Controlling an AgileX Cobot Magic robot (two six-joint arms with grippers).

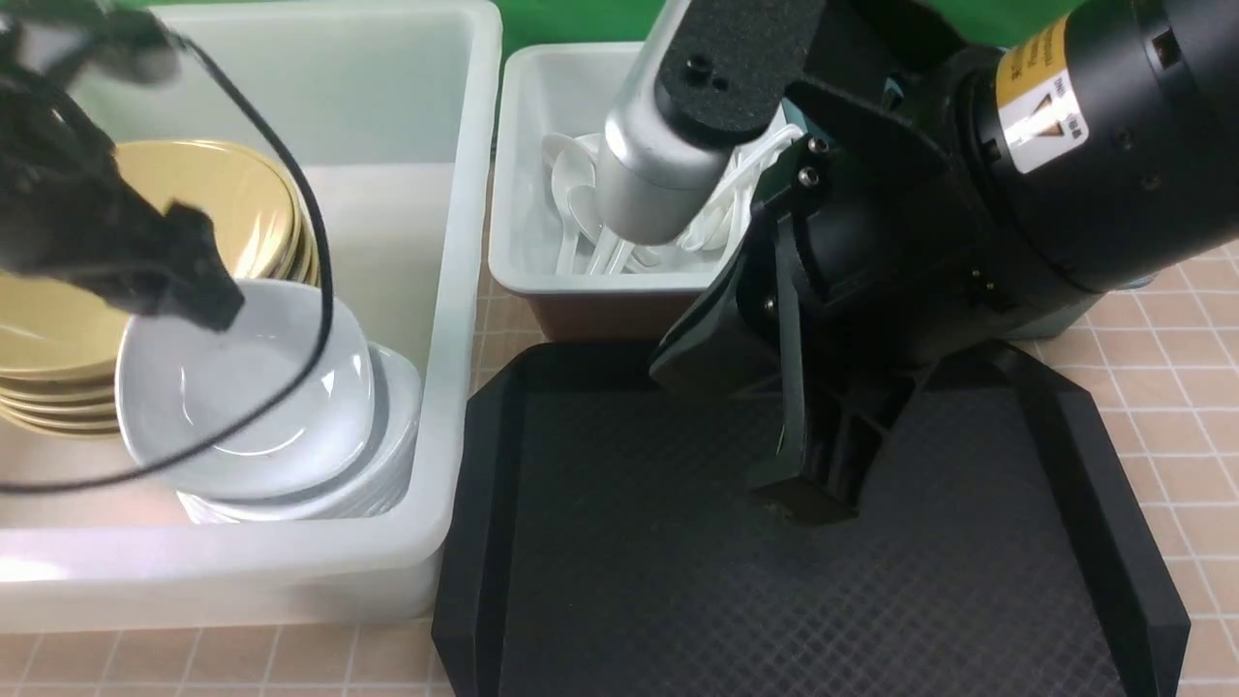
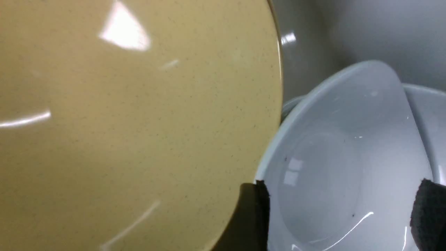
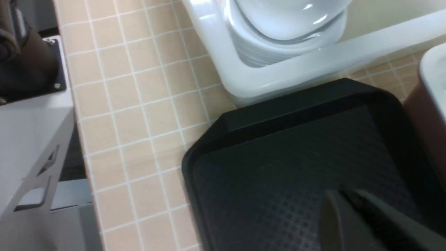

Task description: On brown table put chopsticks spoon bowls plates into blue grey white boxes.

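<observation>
On the left of the table [image 1: 1162, 387], I count one white box [image 1: 465, 242], the largest of three boxes in sight. Its contents: one stack of olive-yellow bowls and one stack of white plates. The bowls [image 1: 53, 334] show at least four rims. Exact totals I cannot certify. The plates [image 1: 387, 455] sit to the right of the bowls, with one top plate [image 1: 256, 387] lying tilted on the rest.

Far of centre stands one grey box [image 1: 581, 284] holding white spoons [image 1: 571, 184]. I make out at least four, overlapping; my right arm hides part of the pile. To the right of it, one blue box [image 1: 1055, 319] is mostly hidden behind the same arm.

One black tray [image 1: 629, 503] occupies the near centre, its far corners cut.

Grippers inspected: two. My left gripper [image 2: 339, 212] is open, its two fingers well apart at the top plate; nothing is clamped between them. My right gripper [image 1: 813, 499] is closed, tips down over the tray, with nothing held.

One black cable [image 1: 324, 281] loops across my front view of the white box. One green backdrop [image 1: 571, 19] runs along the far side.
</observation>
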